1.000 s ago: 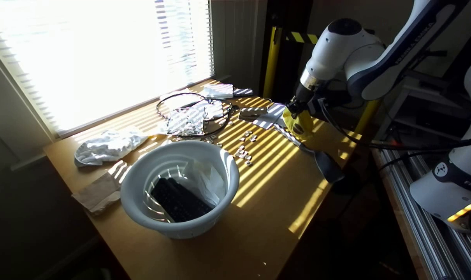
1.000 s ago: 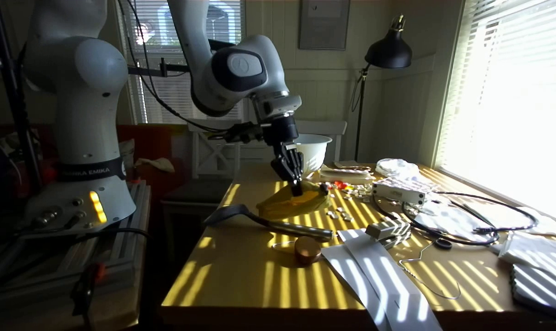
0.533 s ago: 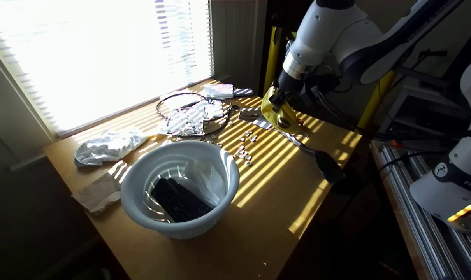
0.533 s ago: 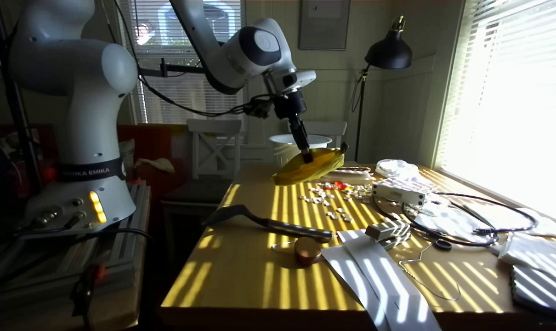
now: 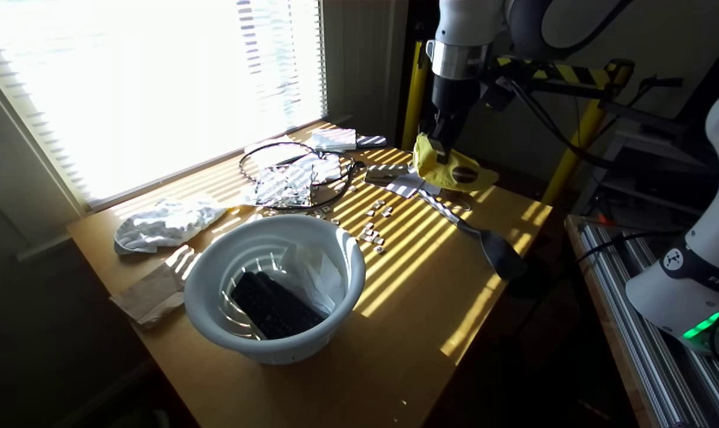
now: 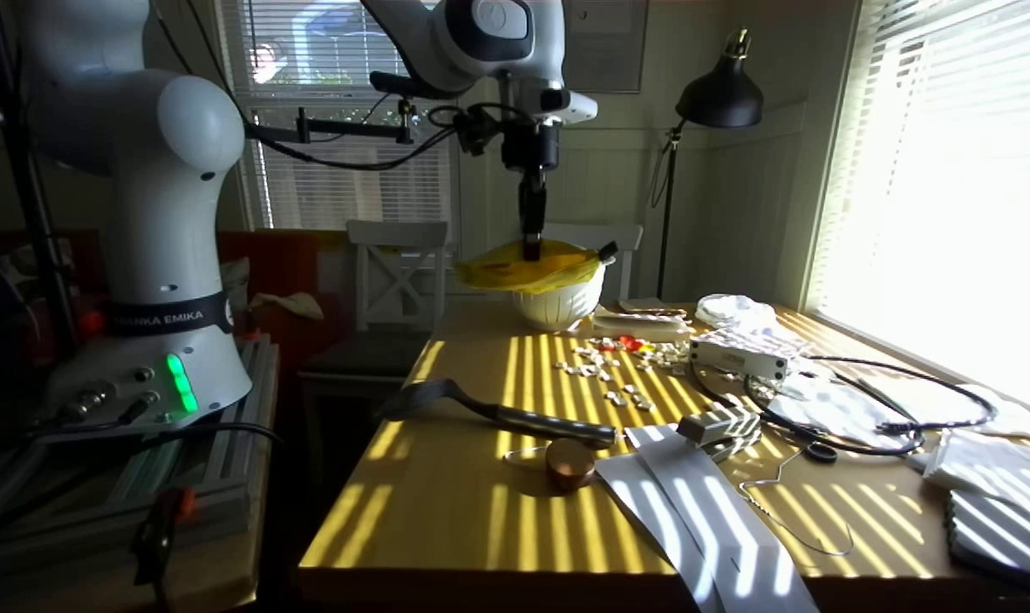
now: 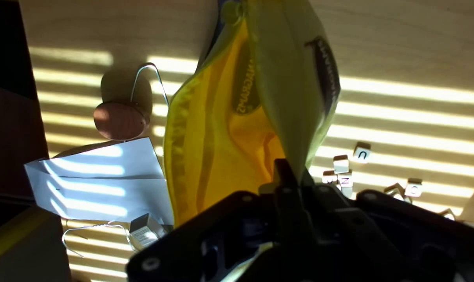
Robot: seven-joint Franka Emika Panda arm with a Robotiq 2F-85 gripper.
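- At the far left in an exterior view, a crumpled white cloth [image 5: 166, 224] lies on the table [image 5: 359, 386], towards the bright window [image 5: 157, 89].
- Below it in that view, a piece of folded brown paper [image 5: 148, 295] lies beside a white bowl [image 5: 355, 261]; whether the two touch, I cannot tell.
- The white bowl stands upright, holding what looks like a black remote [image 5: 279, 309] and something thin and white [image 5: 315, 273].
- Right of the white bowl, small letter tiles [image 7: 362, 153] are scattered; the wrist view shows some of their letters.
- Further right, well apart from the white bowl, a yellow pouch [image 5: 440, 176] hangs in the air above the table, not touching it.
- The gripper [image 5: 442, 153] points down at it, jaws pressed together on the cloth, pinching one side near its edge; in the wrist view the yellow pouch gapes beside the fingertips.
- The yellow pouch lies directly under the jaws, its long axis crosswise to the fingers [image 6: 532, 213]: about level in an exterior view, an end sticking out on each side.
- Right of the yellow pouch and lower in view, a black spatula [image 5: 501, 255] lies on the table.
- At the far right is the robot's white base [image 5: 656, 291], with a green light [image 5: 701, 325].
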